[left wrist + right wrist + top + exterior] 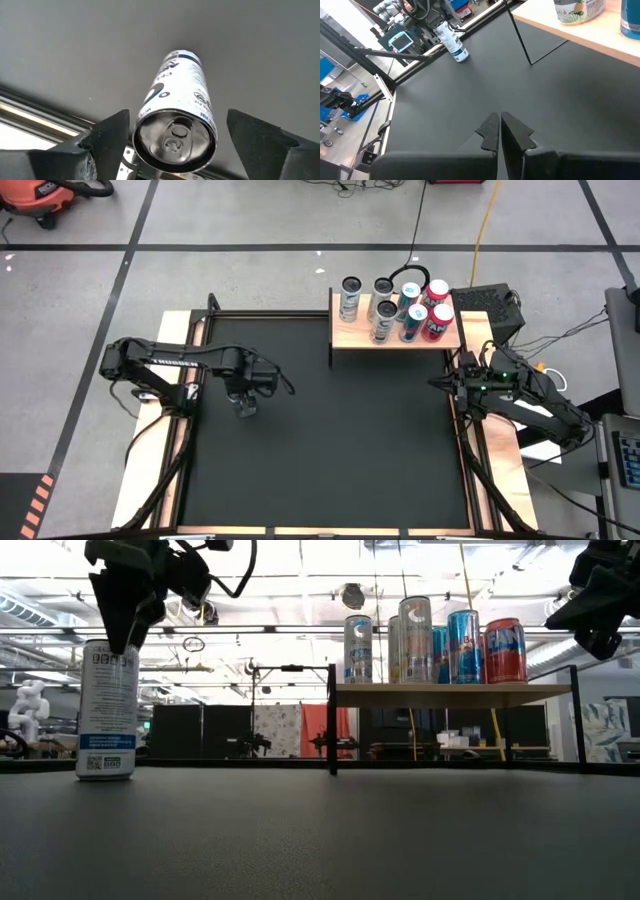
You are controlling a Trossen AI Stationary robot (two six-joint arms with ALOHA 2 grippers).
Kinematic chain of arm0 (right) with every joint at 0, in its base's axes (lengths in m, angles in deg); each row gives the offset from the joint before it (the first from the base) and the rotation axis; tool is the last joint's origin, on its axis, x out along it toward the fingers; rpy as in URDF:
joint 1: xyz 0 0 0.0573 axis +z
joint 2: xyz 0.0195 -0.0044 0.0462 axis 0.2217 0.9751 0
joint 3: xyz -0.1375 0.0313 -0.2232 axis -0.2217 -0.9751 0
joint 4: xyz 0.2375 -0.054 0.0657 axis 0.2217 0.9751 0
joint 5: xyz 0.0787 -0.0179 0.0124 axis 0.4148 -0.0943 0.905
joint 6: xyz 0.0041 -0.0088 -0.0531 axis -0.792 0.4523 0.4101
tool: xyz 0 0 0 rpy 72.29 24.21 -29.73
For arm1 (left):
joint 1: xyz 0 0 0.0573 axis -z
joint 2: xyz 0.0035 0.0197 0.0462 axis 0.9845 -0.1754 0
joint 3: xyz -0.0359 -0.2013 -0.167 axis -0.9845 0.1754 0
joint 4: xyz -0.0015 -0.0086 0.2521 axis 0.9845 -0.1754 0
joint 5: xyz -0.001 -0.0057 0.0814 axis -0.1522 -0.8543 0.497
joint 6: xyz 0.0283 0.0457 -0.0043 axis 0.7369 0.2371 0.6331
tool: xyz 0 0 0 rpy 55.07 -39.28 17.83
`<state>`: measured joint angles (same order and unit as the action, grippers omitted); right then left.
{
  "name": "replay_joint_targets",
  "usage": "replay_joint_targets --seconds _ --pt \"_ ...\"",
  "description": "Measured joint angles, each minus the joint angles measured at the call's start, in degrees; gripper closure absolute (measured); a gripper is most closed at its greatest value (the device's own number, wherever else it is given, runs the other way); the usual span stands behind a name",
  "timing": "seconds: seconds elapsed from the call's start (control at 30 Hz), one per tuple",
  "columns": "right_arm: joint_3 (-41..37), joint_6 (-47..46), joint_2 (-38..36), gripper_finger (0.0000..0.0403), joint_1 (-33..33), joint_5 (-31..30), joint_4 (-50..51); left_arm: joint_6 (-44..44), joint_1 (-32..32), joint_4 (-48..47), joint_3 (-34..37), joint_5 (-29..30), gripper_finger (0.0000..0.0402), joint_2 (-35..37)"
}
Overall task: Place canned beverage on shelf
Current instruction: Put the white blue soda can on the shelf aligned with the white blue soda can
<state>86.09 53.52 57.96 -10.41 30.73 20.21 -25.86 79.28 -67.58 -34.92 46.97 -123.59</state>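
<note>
On the black mat (330,440) of the desk, near its left edge, a white can (106,710) stands upright, blue print and a small code square on its side. The left gripper (128,632) hangs directly over it — its fingers (107,132) spread wide to either side of the can's top, not touching it, so nothing is held. In the left wrist view the can's silver lid and pull tab show between the two dark fingers. The right gripper (499,131) sits at the desk's right edge, well apart from the can, its fingers pressed together and empty. Farther back, at the far edge of the mat, stands the shelf (395,335) — a light wooden top on thin black legs. On it are seven cans (430,640) close together: silver-white ones to the left, blue ones in the middle, red ones at the right end.
</note>
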Motion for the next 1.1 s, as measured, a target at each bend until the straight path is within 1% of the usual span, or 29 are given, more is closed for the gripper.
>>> replay_joint_targets --seconds 0.2,0.53,0.8,0.9,1.1 --pt "0.00 0.43 0.00 0.0403 0.00 0.01 0.04 -2.88 0.27 -0.03 0.00 -1.95 0.0079 0.00" --pt "0.00 1.04 0.00 0.0403 0.00 0.02 0.20 -4.40 1.40 -0.64 0.06 -2.46 0.0079 0.00" --pt "0.00 1.05 0.00 0.0403 0.00 0.03 0.21 -4.41 1.40 -0.23 5.13 -0.63 0.0079 -0.02" --pt "0.00 1.05 0.00 0.0403 0.00 0.03 0.22 -4.35 1.40 1.89 6.81 -0.57 0.0079 -0.02" --pt "0.00 1.05 0.00 0.0403 0.00 0.02 0.22 -4.37 1.40 3.64 7.08 -0.51 0.0079 -0.04"
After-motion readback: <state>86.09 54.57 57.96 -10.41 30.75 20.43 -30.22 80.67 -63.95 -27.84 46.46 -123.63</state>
